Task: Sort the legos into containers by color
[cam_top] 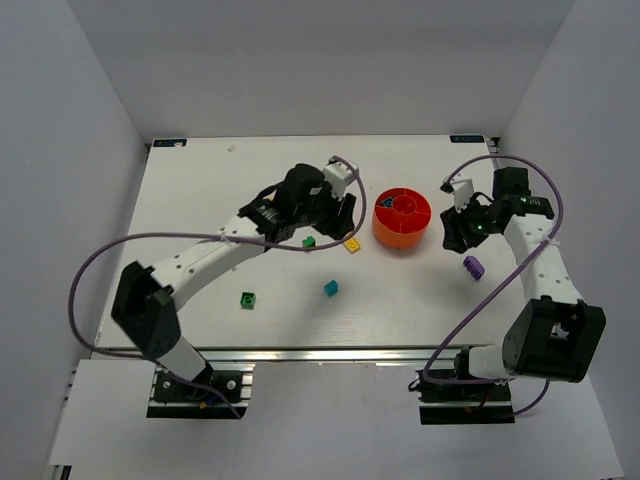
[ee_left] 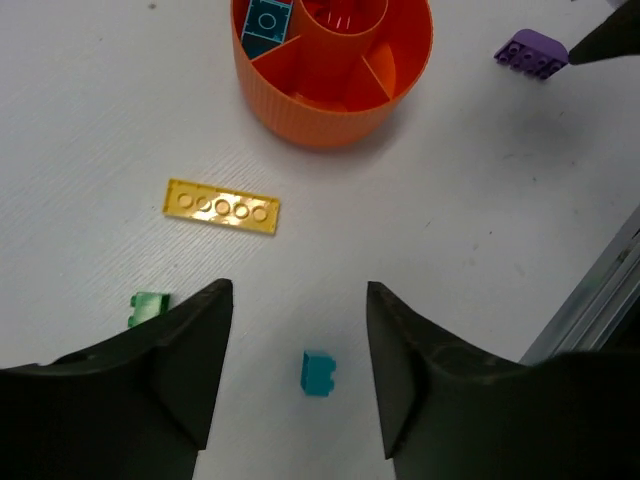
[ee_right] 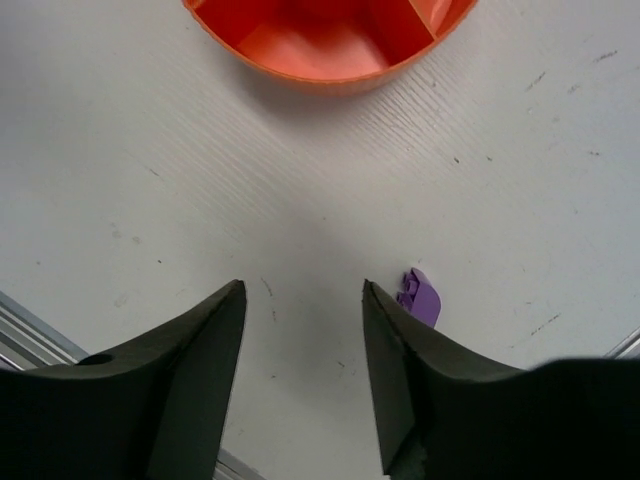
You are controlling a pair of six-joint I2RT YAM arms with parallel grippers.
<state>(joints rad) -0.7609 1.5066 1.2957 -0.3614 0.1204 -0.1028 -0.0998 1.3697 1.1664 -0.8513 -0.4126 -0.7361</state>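
The left pincer (ee_left: 300,300) gapes wide, empty, facing a flat studded yellow plate (ee_left: 221,206) and ribbed round orange bowl (ee_left: 330,115); the right pincer (ee_right: 303,295) likewise, beside a purple brick (ee_right: 420,297).

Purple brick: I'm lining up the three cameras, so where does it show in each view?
Top external: the purple brick lies right of centre, below and right of the orange bowl.
Left wrist: top right corner, right of the bowl.
Right wrist: low, just right of centre; the bowl is at the top edge.
Shared landmark: the orange bowl.
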